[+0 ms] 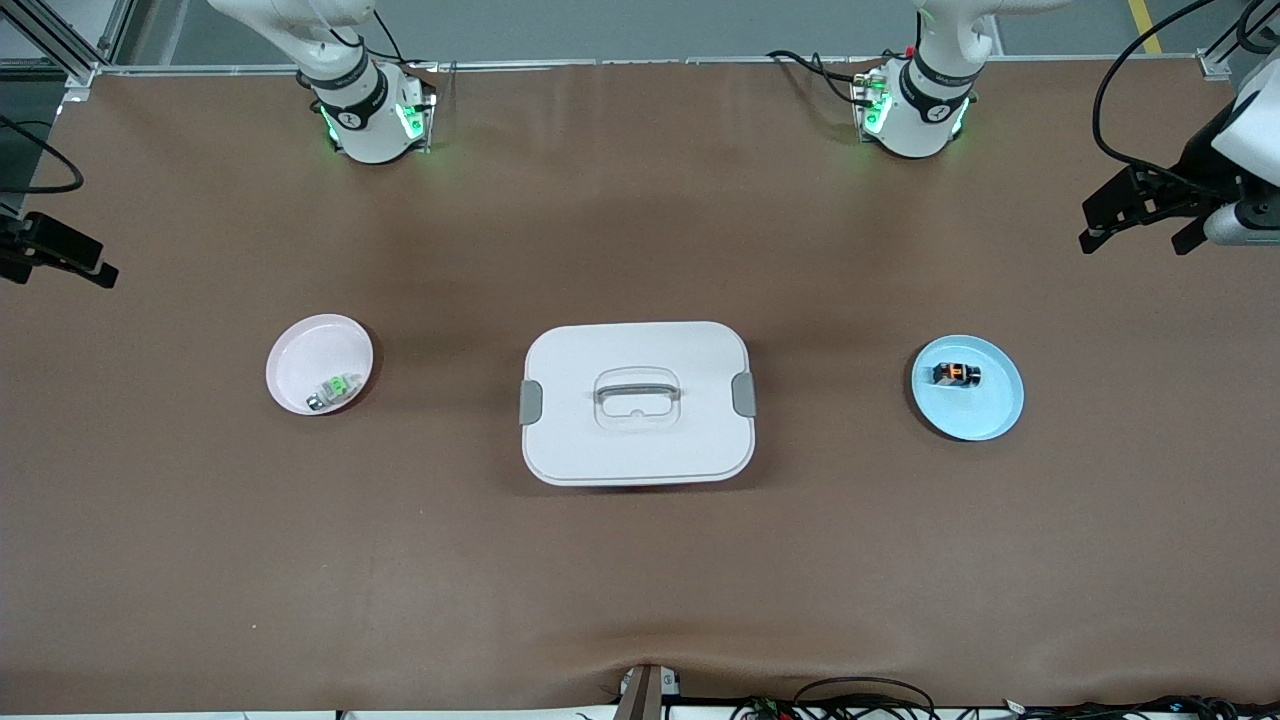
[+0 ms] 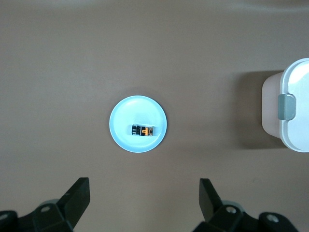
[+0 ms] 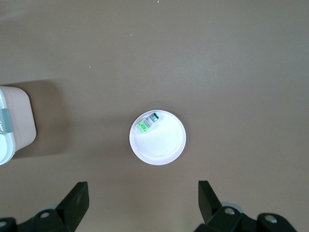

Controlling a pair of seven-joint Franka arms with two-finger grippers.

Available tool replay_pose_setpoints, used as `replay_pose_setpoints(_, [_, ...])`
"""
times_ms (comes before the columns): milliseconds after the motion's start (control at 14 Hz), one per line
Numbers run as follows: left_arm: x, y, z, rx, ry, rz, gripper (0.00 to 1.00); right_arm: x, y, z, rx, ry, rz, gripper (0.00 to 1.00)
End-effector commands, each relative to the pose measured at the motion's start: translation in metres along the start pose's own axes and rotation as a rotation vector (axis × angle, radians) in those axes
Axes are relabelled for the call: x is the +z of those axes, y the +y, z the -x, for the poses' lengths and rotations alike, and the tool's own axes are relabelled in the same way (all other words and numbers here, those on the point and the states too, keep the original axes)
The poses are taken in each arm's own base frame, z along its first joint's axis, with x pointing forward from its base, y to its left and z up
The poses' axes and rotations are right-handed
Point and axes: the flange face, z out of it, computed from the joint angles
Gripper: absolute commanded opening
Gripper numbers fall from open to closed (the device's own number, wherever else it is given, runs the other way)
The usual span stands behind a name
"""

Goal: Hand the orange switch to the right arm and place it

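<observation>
The orange switch [image 1: 957, 375], a tiny black block with an orange band, lies on a light blue plate [image 1: 990, 412] toward the left arm's end of the table. In the left wrist view the switch [image 2: 143, 130] lies on that plate [image 2: 121, 120]. My left gripper [image 1: 1135, 228] is open and empty, high in the air outside the plate; its own view shows it [image 2: 144, 186] wide open. My right gripper [image 1: 60, 262] is open and empty, high at the right arm's end, also shown in its own view [image 3: 142, 188].
A white lidded box [image 1: 640, 445] with grey latches stands in the middle of the table, its edge showing in both wrist views [image 2: 295, 92] [image 3: 17, 128]. A pale pink plate [image 1: 300, 355] [image 3: 166, 147] holds a small clear-and-silver piece with a green mark [image 1: 333, 390] [image 3: 147, 123].
</observation>
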Motion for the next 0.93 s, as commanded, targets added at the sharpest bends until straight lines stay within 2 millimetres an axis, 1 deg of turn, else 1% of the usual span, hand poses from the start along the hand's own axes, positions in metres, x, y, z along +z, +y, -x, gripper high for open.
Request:
replay_pose_setpoints(0, [-0.0036,-0.0004,-0.0010,0.005,-0.018,-0.005,1.00,-0.0028,0.0019,0.0042,0.010,0.006,0.009,1.00])
replay_pose_setpoints(429, [-0.0039,-0.0012,-0.0017,0.003,-0.019,-0.005,1.00,-0.0028,0.0019,0.0042,0.010,0.006,0.009,1.00])
replay_pose_setpoints(643, [0.0028,-0.0018,-0.0050,-0.004,-0.032,-0.007,1.00,-0.0028,0.0019,0.0042,0.010,0.006,0.009,1.00])
replay_pose_setpoints(857, [0.0015,-0.0066,-0.0065,-0.006,-0.027,-0.005,1.00,-0.0028,0.0019,0.0042,0.010,0.006,0.009,1.00])
